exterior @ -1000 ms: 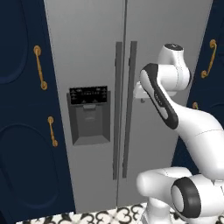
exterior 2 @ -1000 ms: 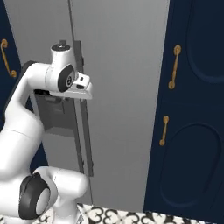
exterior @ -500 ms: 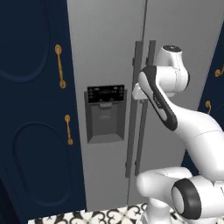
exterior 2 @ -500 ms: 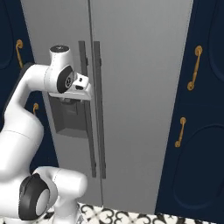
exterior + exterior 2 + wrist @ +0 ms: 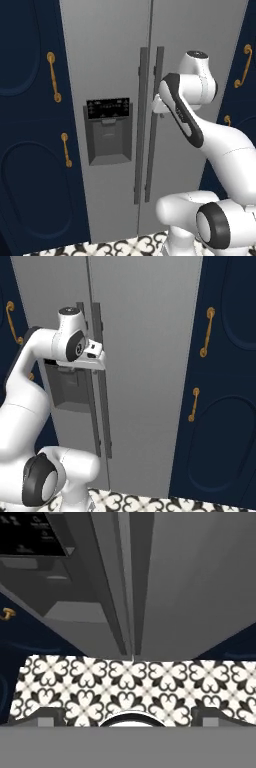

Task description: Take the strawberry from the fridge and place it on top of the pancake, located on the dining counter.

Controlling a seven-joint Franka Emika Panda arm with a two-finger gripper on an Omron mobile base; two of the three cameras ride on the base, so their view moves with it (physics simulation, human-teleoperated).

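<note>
The tall grey fridge [image 5: 110, 60] [image 5: 150, 356] [image 5: 200, 587] stands straight ahead with both doors shut. Its two long dark handles [image 5: 148, 125] [image 5: 95, 391] run down the middle, and the black dispenser panel [image 5: 107, 130] [image 5: 65, 388] [image 5: 30, 532] sits in the left door. My gripper [image 5: 158, 104] [image 5: 98, 355] [image 5: 127, 716] hovers in front of the handles at upper-handle height, open and holding nothing, its fingertips [image 5: 50, 714] set wide apart. The strawberry is hidden behind the shut doors. The pancake and the dining counter are out of view.
Navy cabinets with gold handles flank the fridge on the left [image 5: 30, 150] and on the right [image 5: 225, 406]. A black-and-white patterned tile floor [image 5: 130, 687] [image 5: 120, 246] lies below. My own arm fills the space close to the doors.
The whole picture has shifted as the base moved; the fridge now stands a little more centred. The arm keeps nearly the same pose by the handles.
</note>
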